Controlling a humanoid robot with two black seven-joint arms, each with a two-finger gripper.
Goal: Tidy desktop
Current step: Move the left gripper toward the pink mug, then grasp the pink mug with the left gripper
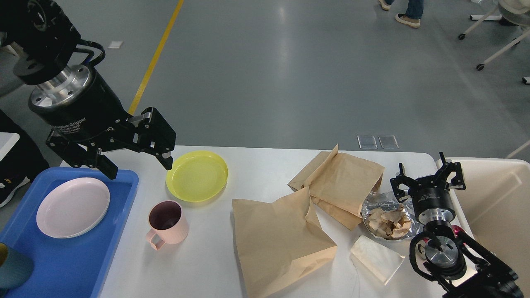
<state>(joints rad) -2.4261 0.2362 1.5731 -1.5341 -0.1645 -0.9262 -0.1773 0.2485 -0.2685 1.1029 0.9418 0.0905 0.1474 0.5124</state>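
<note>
The white desktop [256,174] holds a yellow plate [197,175], a pink mug [167,225], two brown paper bags [277,240] [339,182], a foil tray of crumpled paper [387,219] and a white napkin [376,257]. My left gripper [138,165] is open and empty, hanging above the desktop between the blue tray and the yellow plate. My right gripper [426,174] is open and empty at the desktop's right edge, just right of the foil tray.
A blue tray [120,207] at the left holds a pink plate [73,207] and a dark teal cup [14,271]. A beige bin [497,198] stands past the desktop's right edge. Grey floor with a yellow line lies beyond.
</note>
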